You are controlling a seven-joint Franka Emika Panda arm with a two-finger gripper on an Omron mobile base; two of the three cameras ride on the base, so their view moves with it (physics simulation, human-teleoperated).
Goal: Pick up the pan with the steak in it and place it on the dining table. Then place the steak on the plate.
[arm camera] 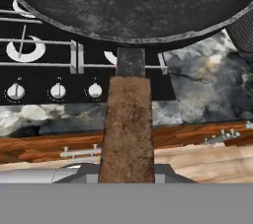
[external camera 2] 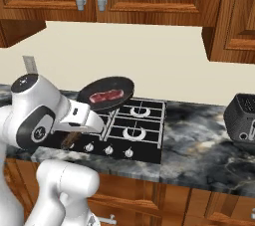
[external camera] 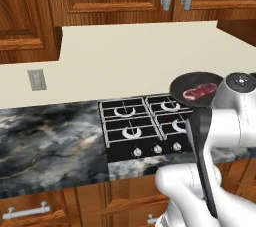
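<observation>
A kitchen with wooden cabinets, a cream wall and a marbled table carrying a black hob. The gripper pinches the wooden handle, which runs toward twelve o'clock in the hand view to the pan. The pan hangs lifted clear above the hob's burners, roughly level, with the steak lying inside it. So the pickup looks done. Left, by my judgement: carry the pan to the dining table, set it down, then move the steak onto the plate.
</observation>
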